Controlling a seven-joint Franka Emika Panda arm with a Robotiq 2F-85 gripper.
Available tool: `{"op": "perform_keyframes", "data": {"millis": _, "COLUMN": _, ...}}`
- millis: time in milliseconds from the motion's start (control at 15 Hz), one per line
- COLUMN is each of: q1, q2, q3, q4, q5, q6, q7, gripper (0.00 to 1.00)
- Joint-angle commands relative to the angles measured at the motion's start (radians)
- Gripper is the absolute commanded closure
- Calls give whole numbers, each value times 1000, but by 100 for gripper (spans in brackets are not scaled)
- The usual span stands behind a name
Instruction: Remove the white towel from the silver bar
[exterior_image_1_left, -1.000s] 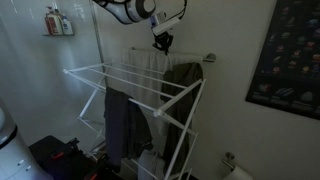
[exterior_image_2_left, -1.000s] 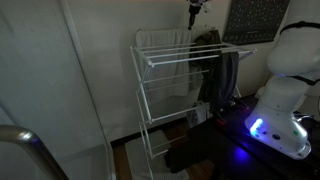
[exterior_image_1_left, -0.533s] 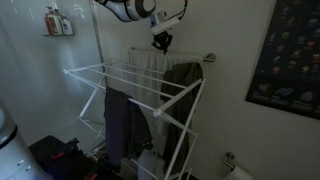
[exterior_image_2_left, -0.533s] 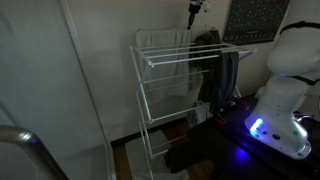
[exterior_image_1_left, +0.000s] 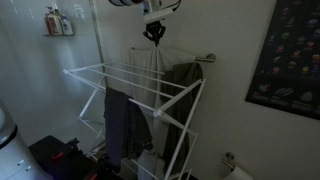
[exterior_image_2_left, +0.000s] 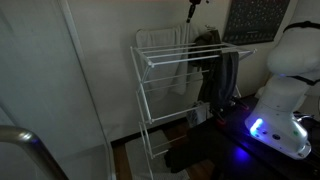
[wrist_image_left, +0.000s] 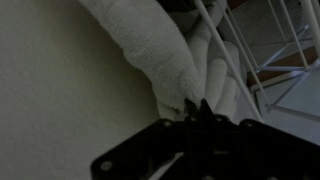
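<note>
The white towel (exterior_image_1_left: 148, 68) hangs bunched from my gripper (exterior_image_1_left: 154, 33) in front of the wall, pulled up into a peak above the silver bar (exterior_image_1_left: 203, 57). It also shows in an exterior view (exterior_image_2_left: 181, 62) below the gripper (exterior_image_2_left: 192, 12). In the wrist view the towel (wrist_image_left: 165, 55) fills the top, and my gripper (wrist_image_left: 197, 108) is shut on a fold of it. The bar's left part is hidden behind the towel.
A white drying rack (exterior_image_1_left: 130, 85) stands under the bar, also seen in an exterior view (exterior_image_2_left: 170, 60). A dark olive-grey towel (exterior_image_1_left: 183, 85) and a dark grey garment (exterior_image_1_left: 122, 120) hang on it. A dark poster (exterior_image_1_left: 290, 55) is on the wall. Soap bottles (exterior_image_1_left: 57, 22) sit high up.
My gripper has risen with the white towel in it. The towel is now drawn upward into a narrower bunch and hangs higher off the bar.
</note>
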Motion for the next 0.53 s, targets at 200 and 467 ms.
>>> {"op": "perform_keyframes", "data": {"millis": 200, "q1": 26, "q2": -149, "q3": 7, "q4": -20, "q5": 52, "q6": -162, "q7": -63, "gripper": 98}}
{"op": "perform_keyframes", "data": {"millis": 467, "q1": 68, "q2": -224, "q3": 15, "q4": 1, "q5": 37, "q6": -250, "q7": -51, "gripper": 98}}
